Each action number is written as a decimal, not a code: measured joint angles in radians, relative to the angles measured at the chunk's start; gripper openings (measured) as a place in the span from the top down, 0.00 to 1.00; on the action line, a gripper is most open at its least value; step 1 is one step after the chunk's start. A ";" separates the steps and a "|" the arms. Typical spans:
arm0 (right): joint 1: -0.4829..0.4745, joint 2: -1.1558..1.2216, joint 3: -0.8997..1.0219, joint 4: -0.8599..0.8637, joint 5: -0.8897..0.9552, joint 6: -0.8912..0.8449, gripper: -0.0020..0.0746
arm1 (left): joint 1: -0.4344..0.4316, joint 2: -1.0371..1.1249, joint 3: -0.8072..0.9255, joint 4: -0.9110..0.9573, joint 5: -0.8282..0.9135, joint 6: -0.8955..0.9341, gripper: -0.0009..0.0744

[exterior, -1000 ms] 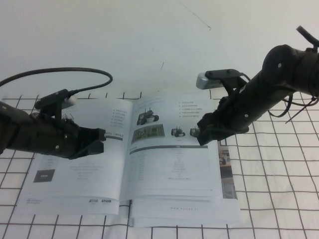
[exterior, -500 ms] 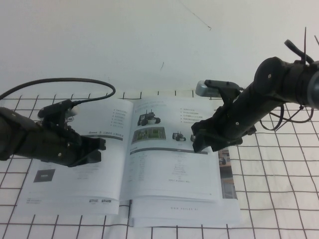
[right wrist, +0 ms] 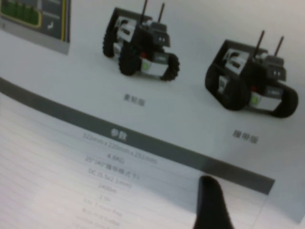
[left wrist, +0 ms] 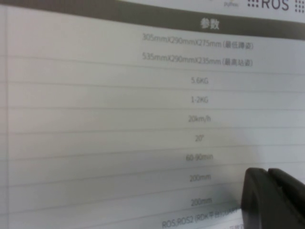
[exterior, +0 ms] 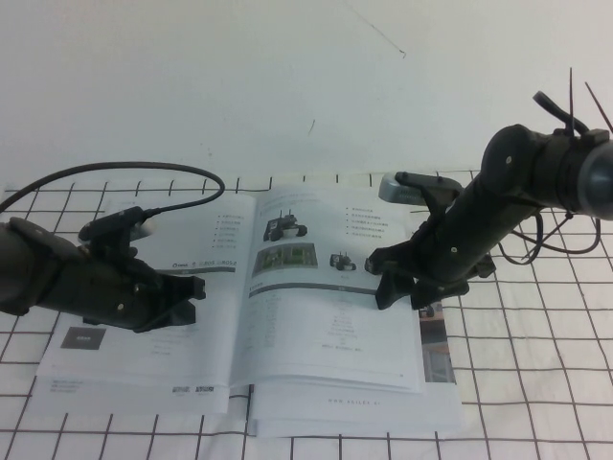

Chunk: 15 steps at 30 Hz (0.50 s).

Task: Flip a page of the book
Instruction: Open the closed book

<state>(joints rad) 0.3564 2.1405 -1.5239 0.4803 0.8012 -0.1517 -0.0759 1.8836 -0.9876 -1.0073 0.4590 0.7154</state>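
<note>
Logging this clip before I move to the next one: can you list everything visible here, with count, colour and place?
book: one, white glossy catalogue, open flat at table centre.
page: one, white with small black robot photos and a grey bar, right half of the book, lying flat.
loose sheets: a few, white, with a colour strip on the right, under the book's near right corner.
table: one, white with a black grid.
cable: one, black, looping above the left arm.
left gripper: black, over the book's left page.
right gripper: black, at the page's right edge.
</note>
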 joint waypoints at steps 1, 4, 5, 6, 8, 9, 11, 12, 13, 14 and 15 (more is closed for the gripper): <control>0.000 0.000 0.000 0.000 0.003 0.002 0.44 | 0.000 0.002 0.000 -0.002 0.000 0.000 0.99; 0.000 0.000 0.000 0.007 0.005 0.002 0.44 | 0.000 0.002 0.000 -0.006 0.000 0.000 0.99; 0.000 0.000 0.000 0.016 0.005 0.002 0.44 | 0.000 0.002 0.000 -0.006 0.000 0.000 0.99; 0.000 0.000 0.000 0.025 0.005 0.002 0.44 | 0.000 0.002 0.000 -0.006 0.000 0.000 0.99; 0.000 0.000 0.000 0.040 0.005 0.002 0.44 | 0.000 0.002 0.000 -0.008 0.000 0.000 0.99; 0.000 0.000 0.000 0.051 0.005 0.002 0.44 | 0.000 0.002 0.000 -0.007 0.000 0.000 0.99; 0.000 0.000 0.000 0.083 0.005 -0.007 0.44 | 0.000 0.002 0.000 -0.007 0.000 0.000 0.99; 0.000 0.000 0.000 0.107 0.005 -0.020 0.44 | 0.000 0.002 0.000 -0.007 0.000 0.000 0.99; 0.000 0.000 0.000 0.137 0.005 -0.033 0.44 | 0.000 0.002 0.000 -0.007 0.000 0.000 0.99; 0.000 0.000 0.000 0.164 0.005 -0.050 0.44 | 0.000 0.002 0.000 -0.008 0.000 0.000 0.99; 0.000 0.000 0.000 0.202 0.006 -0.071 0.44 | 0.000 0.002 0.000 -0.009 0.000 0.000 0.99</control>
<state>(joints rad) 0.3564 2.1405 -1.5239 0.6824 0.8067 -0.2222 -0.0759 1.8851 -0.9876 -1.0168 0.4590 0.7154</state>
